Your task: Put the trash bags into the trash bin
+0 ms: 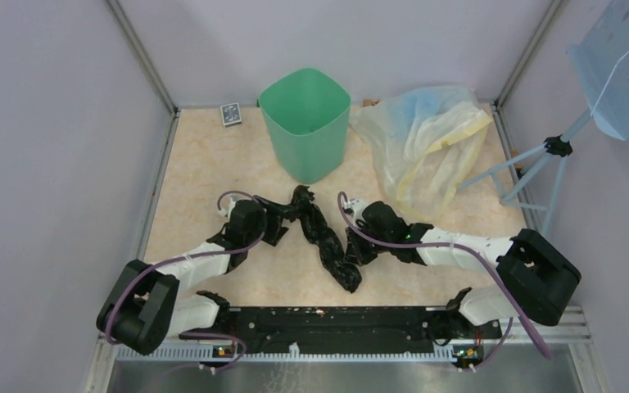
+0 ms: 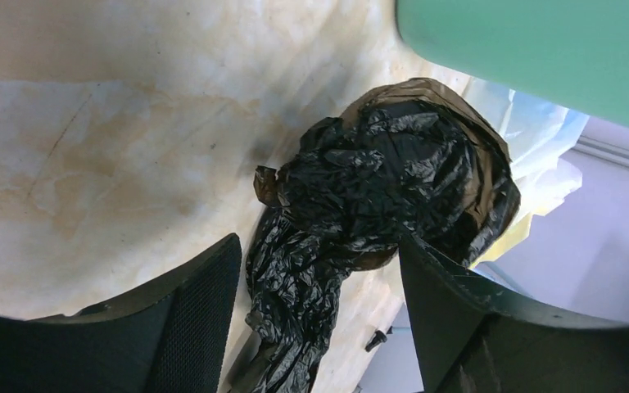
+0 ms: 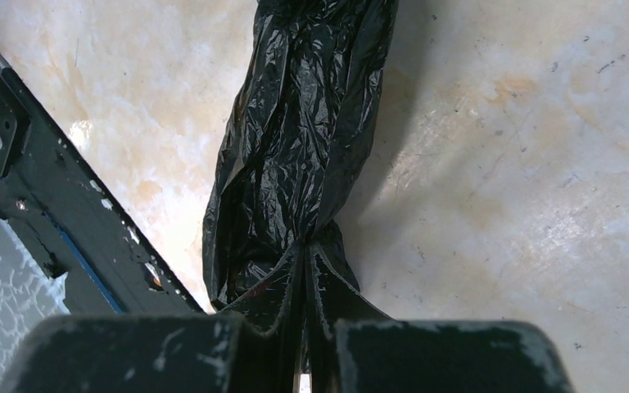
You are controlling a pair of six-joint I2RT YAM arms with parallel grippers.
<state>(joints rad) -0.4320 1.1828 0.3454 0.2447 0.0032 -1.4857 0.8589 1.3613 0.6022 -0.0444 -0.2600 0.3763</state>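
Observation:
The black trash bag point(image 1: 321, 236) lies twisted into a long rope on the table in front of the mint-green trash bin point(image 1: 305, 123). My left gripper point(image 1: 273, 221) is open at the bag's left end. In the left wrist view the crumpled bag point(image 2: 377, 180) lies between the two spread fingers point(image 2: 188, 319), below the bin wall point(image 2: 540, 41). My right gripper point(image 1: 352, 244) is shut on the bag near its lower end. In the right wrist view its jaws point(image 3: 305, 250) pinch the bag point(image 3: 303, 139), which stretches away from them.
A pale translucent plastic heap point(image 1: 426, 135) lies right of the bin. A light-blue perforated panel point(image 1: 622, 57) stands on a tripod at the far right. A small card box point(image 1: 230, 114) sits at the back left. A black rail point(image 1: 328, 319) runs along the near edge.

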